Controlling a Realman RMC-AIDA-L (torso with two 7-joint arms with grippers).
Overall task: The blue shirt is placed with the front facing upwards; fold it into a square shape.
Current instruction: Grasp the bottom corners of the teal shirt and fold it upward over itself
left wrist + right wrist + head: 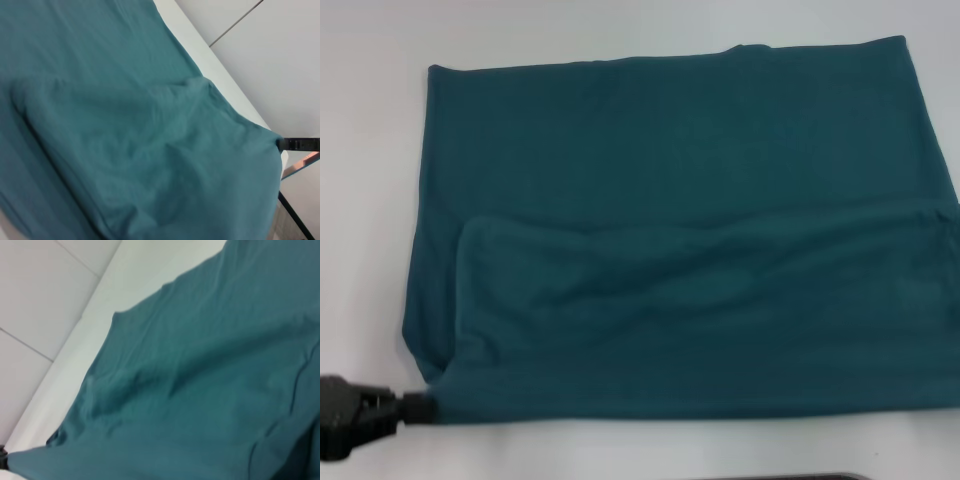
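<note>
Large dark teal-blue cotton shirt (pixel 680 230) lies on the white desk (pixel 370 150) with its near edge held up by both pincers, plain side up, no lettering visible, already a wide rectangle. A lower layer is doubled up over it, its rumpled folded edge running across the middle of the cloth.

Left pincer (pixel 420 408) sits low at the near left corner of the shirt, its black tip touching the fabric edge; the tips are clamped on the corner. The shirt spreads away from that pincer, ahead and to its right.

Right pincer is seen at the right edge of the left wrist view, holding the cloth; the right wrist camera shows mostly shirt (pixel 200 390) and desk edge.

Step in hand, as a judgement: a mid-task fold, near hem brought up, shape not yet square. Next move likely needs carrying the held near edge forward evenly and flattening the wrinkled layer.
</note>
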